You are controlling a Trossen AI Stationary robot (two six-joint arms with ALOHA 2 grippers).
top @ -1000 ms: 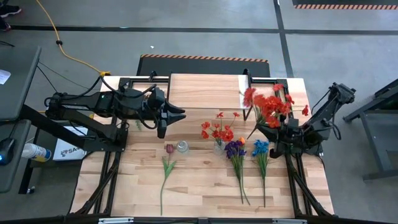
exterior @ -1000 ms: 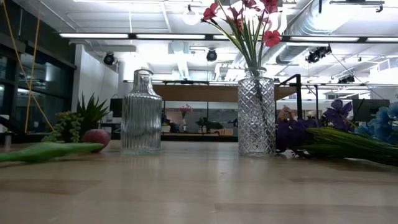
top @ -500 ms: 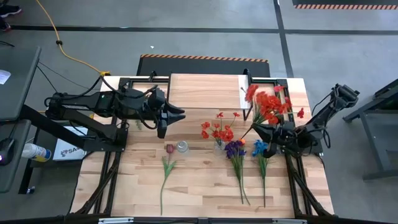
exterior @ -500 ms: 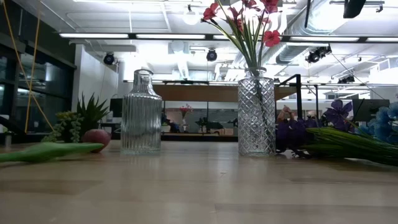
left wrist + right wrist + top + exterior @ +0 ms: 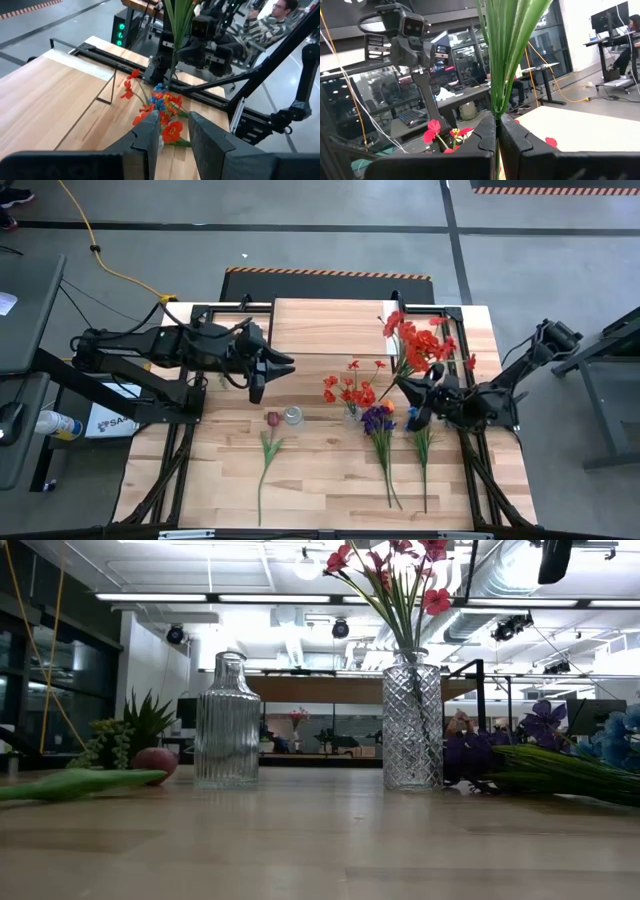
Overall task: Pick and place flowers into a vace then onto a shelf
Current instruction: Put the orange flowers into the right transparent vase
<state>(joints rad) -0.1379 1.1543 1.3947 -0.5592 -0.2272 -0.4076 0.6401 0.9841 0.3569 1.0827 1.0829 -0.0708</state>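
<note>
My right gripper (image 5: 403, 383) is shut on a bunch of red flowers (image 5: 418, 342) over the table's right side, just right of a cut-glass vase (image 5: 412, 720) that holds other red flowers (image 5: 348, 390). An empty ribbed vase (image 5: 292, 416) stands to its left. A purple flower (image 5: 378, 422), a blue flower (image 5: 418, 420) and a dark red tulip (image 5: 271, 430) lie flat on the table. The shelf (image 5: 320, 325) stands at the far edge. My left gripper (image 5: 262, 375) hovers open, holding nothing, over the table's left part. My right gripper pinches the bunch's green stems (image 5: 496, 107) between its two fingers. The fingers come roughly level from the table's right and lie across the stems. The bunch stands nearly upright, its blooms above the fingers, lifted clear of the table.
A small spiky plant (image 5: 148, 720) and other greenery stand beyond the tulip. A person (image 5: 270, 22) sits beyond the table's right side. Bare planks lie along the near edge (image 5: 320, 500).
My right gripper has carried the red bunch toward the table's left, closer to the vase with the red flowers, and has sunk a little while tipping. The bunch stays clear of the table.
</note>
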